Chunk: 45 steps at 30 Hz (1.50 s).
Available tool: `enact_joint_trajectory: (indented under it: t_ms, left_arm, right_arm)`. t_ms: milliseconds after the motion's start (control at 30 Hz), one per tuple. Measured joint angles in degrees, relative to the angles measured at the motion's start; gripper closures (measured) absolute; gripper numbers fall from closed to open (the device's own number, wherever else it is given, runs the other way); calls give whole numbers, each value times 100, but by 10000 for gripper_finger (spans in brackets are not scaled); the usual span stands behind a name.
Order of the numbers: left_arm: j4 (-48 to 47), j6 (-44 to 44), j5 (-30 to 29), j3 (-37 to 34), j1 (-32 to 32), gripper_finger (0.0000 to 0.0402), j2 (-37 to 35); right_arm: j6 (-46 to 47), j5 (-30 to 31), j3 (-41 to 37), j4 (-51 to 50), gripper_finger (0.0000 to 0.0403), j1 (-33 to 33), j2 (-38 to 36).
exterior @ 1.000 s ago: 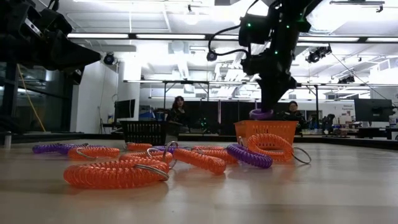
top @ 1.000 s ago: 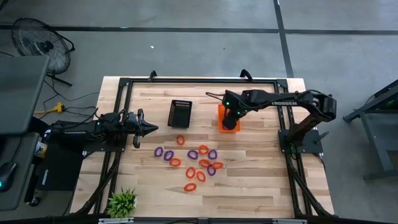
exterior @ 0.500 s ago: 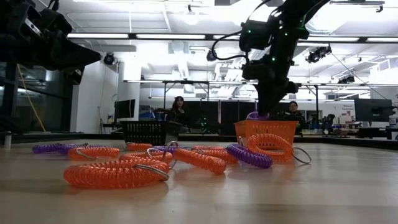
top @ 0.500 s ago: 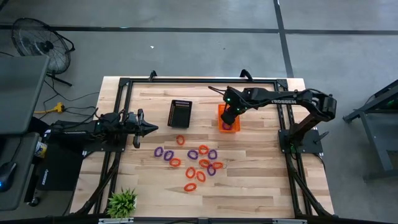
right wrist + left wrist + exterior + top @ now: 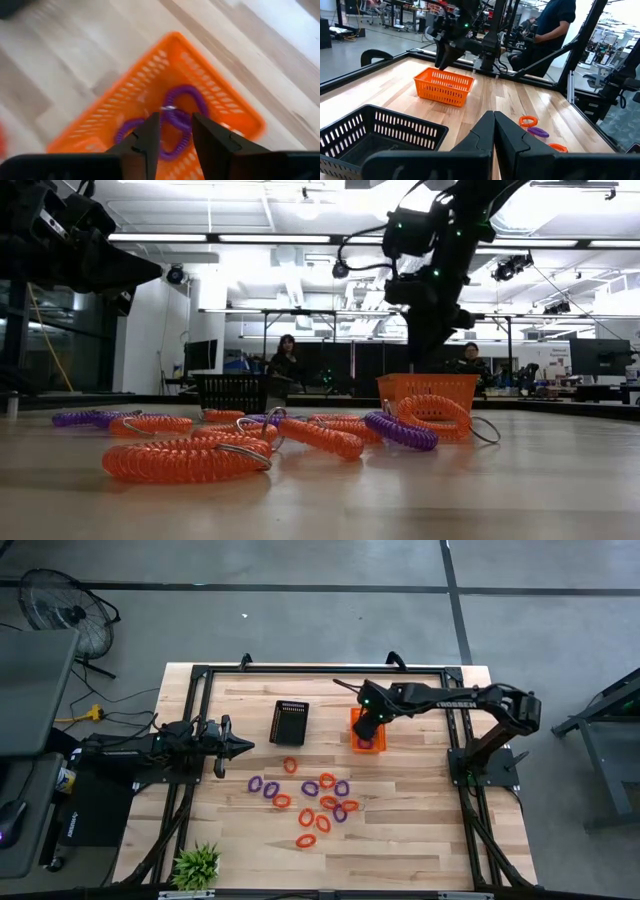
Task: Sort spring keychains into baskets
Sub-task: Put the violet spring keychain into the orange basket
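My right gripper [image 5: 176,134] hangs open over the orange basket [image 5: 356,747], pointing steeply down, with nothing between its fingers. Two purple spring keychains [image 5: 186,108] lie on the basket's floor below it. More orange-red and purple spring keychains [image 5: 318,802] lie loose on the wooden table, near the middle. The black basket [image 5: 290,722] stands to the left of the orange one. My left gripper [image 5: 243,747] waits shut and level at the table's left side, holding nothing.
A small green plant [image 5: 196,866] stands at the near left corner. A black frame [image 5: 320,670] runs around the table's edges. The loose keychains fill the middle toward the near side. People [image 5: 287,355] show in the room behind the table.
My right gripper has let go of a purple keychain. It showed at the fingertips above the orange basket's rim before and has now fallen into the basket. The gripper has tipped slightly while staying over the basket.
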Motion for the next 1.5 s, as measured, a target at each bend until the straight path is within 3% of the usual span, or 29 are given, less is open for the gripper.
enact_joint_trajectory:
  t_ms: [233, 500, 733, 1000, 1500]
  left_arm:
    - [0, 0, 0, -1, -1, 401, 1]
    - [0, -2, 0, -1, 1, 401, 1]
    - [0, -2, 0, -1, -1, 401, 0]
    - [0, 0, -1, -1, 0, 401, 0]
    - [0, 0, 0, -1, -1, 401, 0]
  right_arm:
    - [-220, -654, 9, 691, 271, 503, 0]
    - [-417, -1349, 9, 830, 269, 1175, 0]
    - [-712, -1394, 9, 897, 269, 1828, 2]
    - [-1794, -1140, 15, 894, 269, 2497, 239]
    - [-3370, -1175, 675, 783, 269, 2706, 1434]
